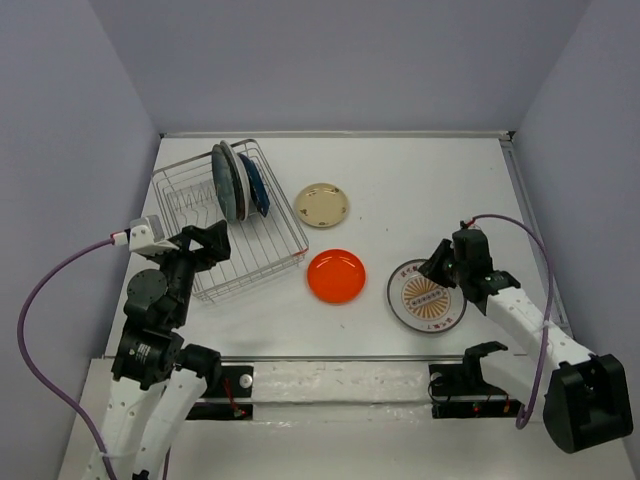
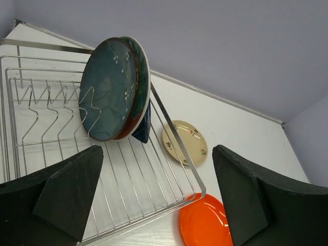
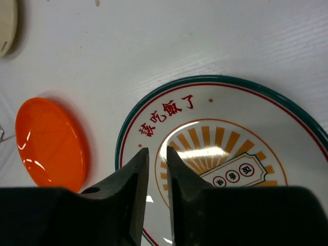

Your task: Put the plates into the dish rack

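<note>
Top external view: dish rack [image 1: 245,262] sits by the counter's left edge, toward the far-left corner. Three plates stand upright at its far end: dark teal plate [image 1: 228,182], floral plate [image 2: 143,77] tight behind it, and dark blue leaf plate [image 1: 259,186] outermost. Three lie flat: cream plate [image 1: 323,205] mid-counter, orange plate [image 1: 336,276] nearer the front edge, emblem plate [image 1: 426,297] by the right edge. Roughly half loaded, I'd judge.

Right gripper [image 1: 441,262] hovers over the emblem plate's far side, so that pick looks like the step in hand. Its fingers are almost together with only a thin slit, holding nothing. The next move calls for spreading them and dropping onto the rim. The plate lies flat, so getting a finger under the lip is the hard part.

Left gripper [image 1: 207,243] hangs over the rack's near end, fingers wide apart and empty.

Right wrist view alone shows that slit and the fingers' position over the plate's printed face. Left wrist view shows the stacking order and the free tines nearer the camera, but not the emblem plate. Only the top view shows both arms.
</note>
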